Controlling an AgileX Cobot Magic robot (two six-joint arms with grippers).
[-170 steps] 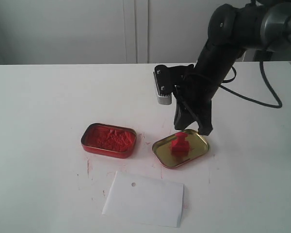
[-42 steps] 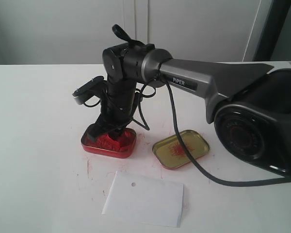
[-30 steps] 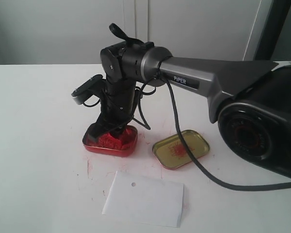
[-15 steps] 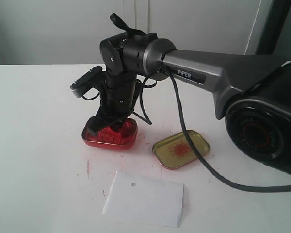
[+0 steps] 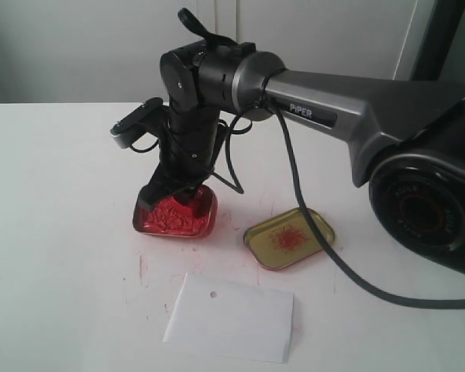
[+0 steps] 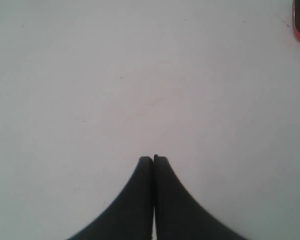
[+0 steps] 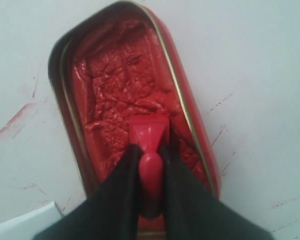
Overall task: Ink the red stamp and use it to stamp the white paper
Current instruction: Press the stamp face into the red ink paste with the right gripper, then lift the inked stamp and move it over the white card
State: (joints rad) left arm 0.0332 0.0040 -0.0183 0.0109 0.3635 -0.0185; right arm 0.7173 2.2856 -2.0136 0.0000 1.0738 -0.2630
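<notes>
My right gripper (image 7: 149, 150) is shut on the red stamp (image 7: 149, 134) by its knobbed handle, and the stamp's square base rests in the crumbly red paste of the red tin (image 7: 115, 95). In the exterior view the right gripper (image 5: 170, 195) stands over the red tin (image 5: 176, 218), which is tipped up on one side; the stamp is hidden there by the fingers. The white paper (image 5: 231, 316) with its small punched hole lies flat near the table's front. My left gripper (image 6: 153, 161) is shut on nothing over bare white table.
The gold tin lid (image 5: 288, 237), smeared with red ink, lies to the right of the red tin. Red ink smudges (image 5: 141, 267) mark the white table round the tins. The right arm (image 5: 349, 85) reaches across from the right. A corner of the paper (image 7: 25, 225) shows by the right gripper.
The right gripper carried the stamp from the gold lid to the red tin. Over the last second it has risen slightly, and the tin has tipped up with it.
</notes>
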